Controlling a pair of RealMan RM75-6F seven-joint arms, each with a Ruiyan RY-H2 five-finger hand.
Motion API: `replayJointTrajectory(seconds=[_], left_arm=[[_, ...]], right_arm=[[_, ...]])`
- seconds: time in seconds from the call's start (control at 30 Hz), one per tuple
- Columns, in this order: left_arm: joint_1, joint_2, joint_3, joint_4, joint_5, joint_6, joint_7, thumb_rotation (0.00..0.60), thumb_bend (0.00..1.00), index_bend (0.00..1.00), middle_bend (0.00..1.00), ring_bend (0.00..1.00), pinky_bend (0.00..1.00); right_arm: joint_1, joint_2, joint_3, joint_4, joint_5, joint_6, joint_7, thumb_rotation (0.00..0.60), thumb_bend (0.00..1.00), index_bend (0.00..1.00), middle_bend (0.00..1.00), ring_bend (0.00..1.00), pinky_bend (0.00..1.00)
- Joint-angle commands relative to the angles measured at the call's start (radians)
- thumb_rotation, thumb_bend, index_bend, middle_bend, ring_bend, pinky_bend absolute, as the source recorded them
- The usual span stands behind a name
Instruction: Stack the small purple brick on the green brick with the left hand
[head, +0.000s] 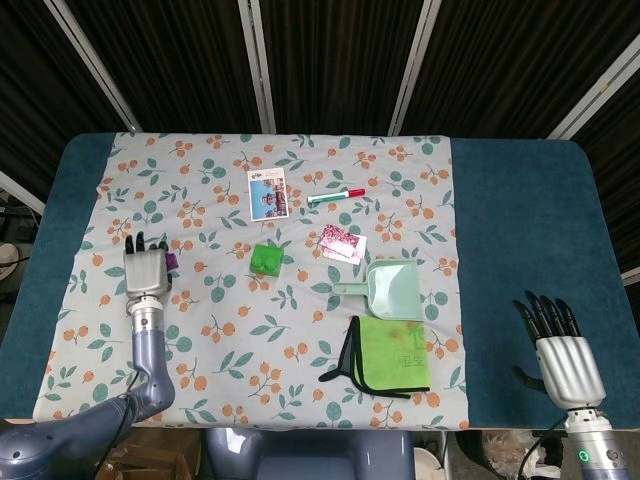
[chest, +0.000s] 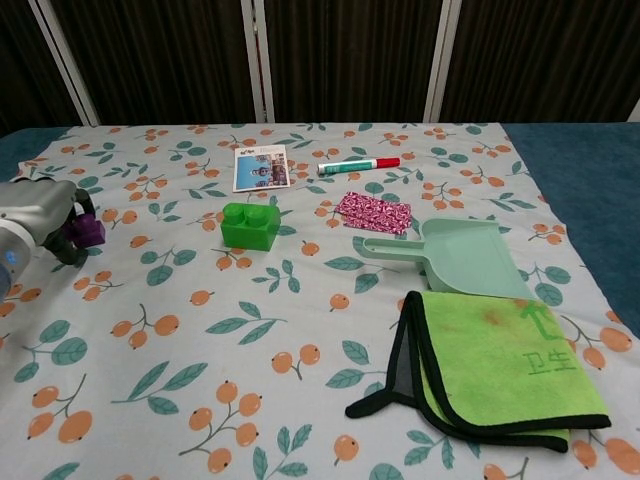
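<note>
The small purple brick (head: 172, 261) (chest: 89, 233) lies at the left side of the flowered cloth. My left hand (head: 146, 268) (chest: 40, 216) is right against it, fingers (chest: 80, 205) curled over its top and thumb low in front, so the hand grips the brick. The green brick (head: 266, 260) (chest: 250, 225) stands alone on the cloth to the right of them, with a clear gap between. My right hand (head: 562, 352) hangs over the blue table at the lower right, fingers spread and holding nothing; the chest view does not show it.
Behind the green brick lie a photo card (head: 267, 193) and a red-capped marker (head: 336, 196). To its right are a pink patterned packet (head: 342, 242), a pale green dustpan (head: 392, 288) and a folded green cloth (head: 392, 354).
</note>
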Motion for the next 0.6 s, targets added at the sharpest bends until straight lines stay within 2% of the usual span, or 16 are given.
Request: replayJointTrajectory(seconds=[0.03,0.6], left_arm=[[0.000,-0.001,0.000,-0.001,0.001,0.001,0.005,0.600,0.32,0.35,0.39,0.07,0.00],[0.008,-0.001,-0.005,-0.014,0.000,0.024,0.056,0.600,0.36,0.42,0.43,0.08,0.00]], right_arm=[[0.000,0.001,0.000,0.000,0.002,-0.001,0.000,0.600,0.17,0.10,0.05,0.01,0.05],[0.001,-0.001,0.000,-0.003,0.005,-0.003,-0.003,0.600,0.17,0.10,0.05,0.01,0.05]])
